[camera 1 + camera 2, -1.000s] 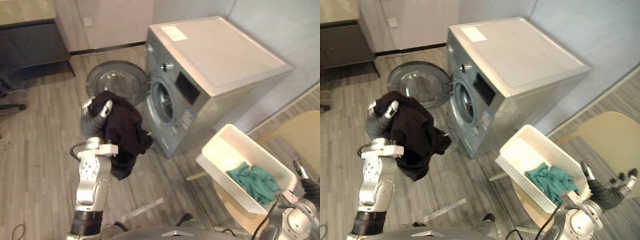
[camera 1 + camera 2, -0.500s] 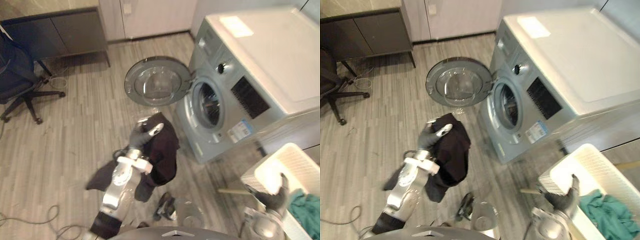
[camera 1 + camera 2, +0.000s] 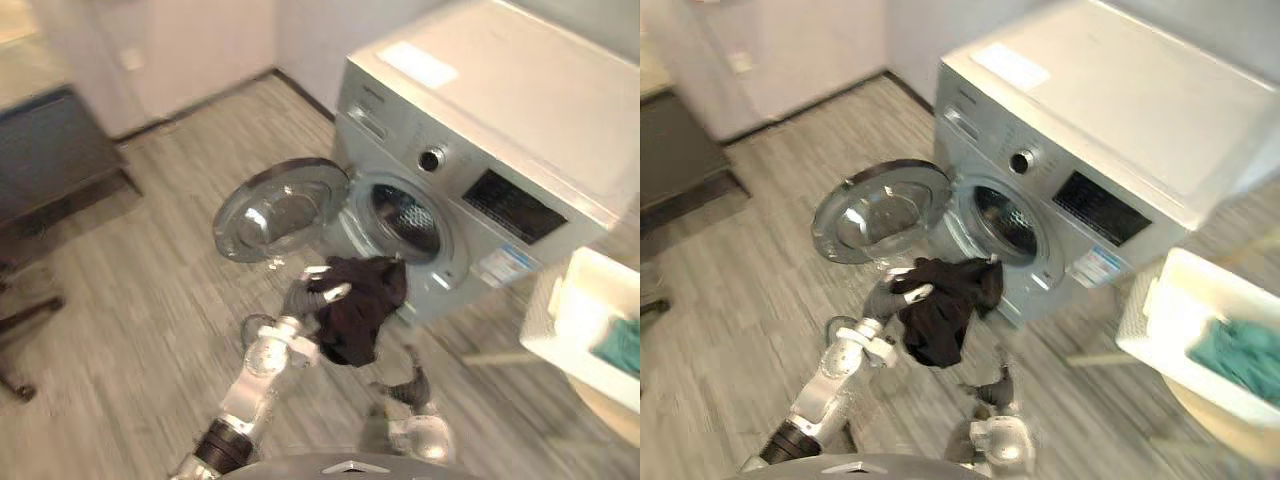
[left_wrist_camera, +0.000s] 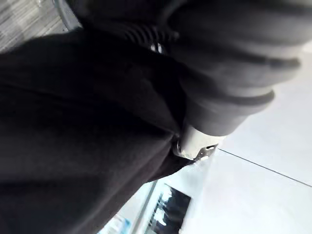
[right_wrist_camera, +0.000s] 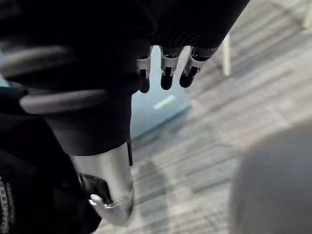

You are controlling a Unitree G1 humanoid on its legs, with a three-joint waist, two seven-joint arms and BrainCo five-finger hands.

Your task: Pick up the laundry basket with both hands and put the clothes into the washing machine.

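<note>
A black garment (image 3: 356, 306) hangs from my left hand (image 3: 312, 291), whose fingers curl over its top edge. The hand holds it just in front of the grey washing machine (image 3: 500, 130), a little below the open drum (image 3: 405, 214). The round door (image 3: 279, 207) is swung wide to the left. In the left wrist view the black garment (image 4: 73, 136) covers the fingers. My right hand (image 3: 411, 384) hangs low at the bottom centre, fingers (image 5: 166, 72) relaxed and holding nothing. At the right stands the white laundry basket (image 3: 1180, 300) with a green cloth (image 3: 1250, 356) inside.
The basket rests on a pale round seat (image 3: 605, 415) with a wooden leg (image 3: 495, 357). A dark cabinet (image 3: 55, 150) stands at the back left against the wall. Grey wood floor (image 3: 150, 300) lies open left of the door.
The camera has swung, so the whole scene shifted. My left hand has carried the black garment closer to the drum opening. My right hand has left the basket and now hangs low.
</note>
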